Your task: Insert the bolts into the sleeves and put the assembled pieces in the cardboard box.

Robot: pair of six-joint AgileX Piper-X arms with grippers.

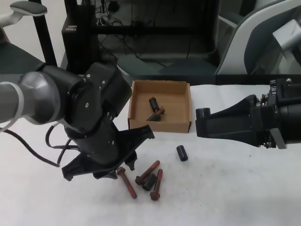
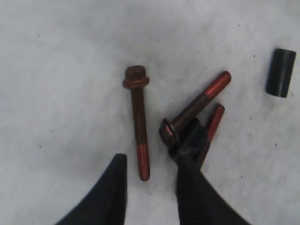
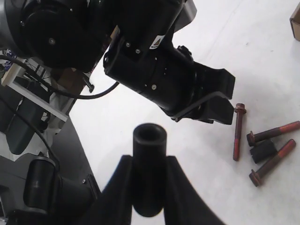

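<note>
Three reddish bolts lie loose on the white bench [image 1: 235,193], and my two grippers are placed to join one of them to a sleeve. My left gripper [image 2: 150,161] hangs low over the bolts with its fingers spread and nothing held. The first bolt [image 2: 138,123] lies lengthwise in the gap between those fingers, head pointing away from my wrist, so I judge it is the one lined up for a grasp. Just beside it the second bolt [image 2: 197,105] and the third bolt [image 2: 214,119] lie at a slant, with a short black spare sleeve [image 3: 262,151] between them, partly hidden behind one of my fingers. Another loose sleeve [image 1: 182,153] lies apart, between the bolts and the cardboard box [image 1: 141,125]. My right gripper [image 3: 150,187] is closed on a black held sleeve [image 3: 150,138]. It is clamped around the lower part, so the open hollow end sticks up above my fingertips. That end points upward, probably so a bolt can be pushed straight in. In the high view this arm is held above the bench, to the right of the box. The box holds two finished pieces [image 1: 155,114], so I judge the task is partly done.
</note>
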